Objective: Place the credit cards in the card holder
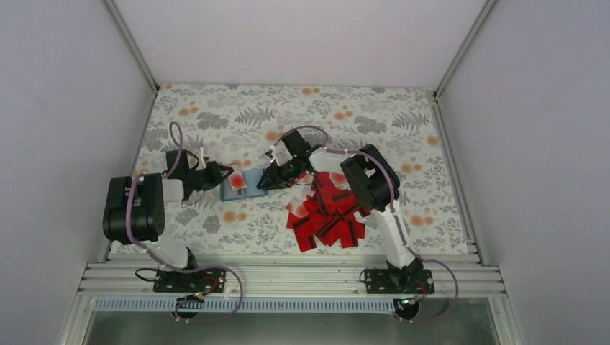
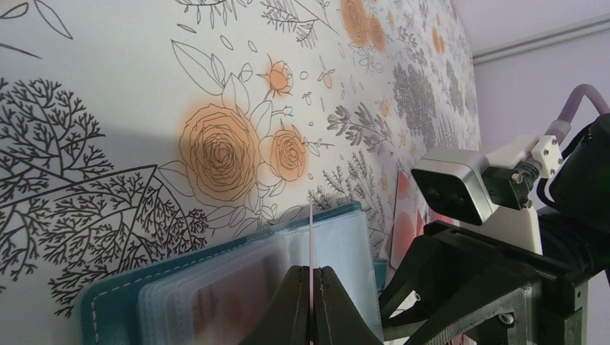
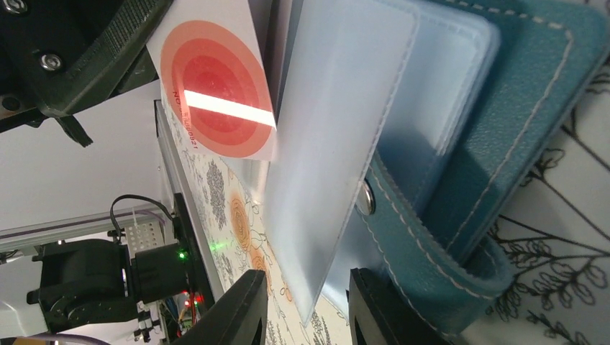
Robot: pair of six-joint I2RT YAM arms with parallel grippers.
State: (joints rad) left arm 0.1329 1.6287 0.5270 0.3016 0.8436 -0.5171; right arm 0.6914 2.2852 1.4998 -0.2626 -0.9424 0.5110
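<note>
The teal-blue card holder lies open on the floral table between my two grippers, its clear pockets fanned up. My left gripper is shut on a white card with a red spot, seen edge-on in the left wrist view, held over the pockets. My right gripper is open, its jaws on either side of one clear pocket leaf without pinching it. The holder's cover and snap tab lie to the right. A pile of red credit cards lies under the right arm.
The right arm's elbow hangs over the card pile. White walls enclose the table on the left, right and back. A metal rail runs along the near edge by the arm bases.
</note>
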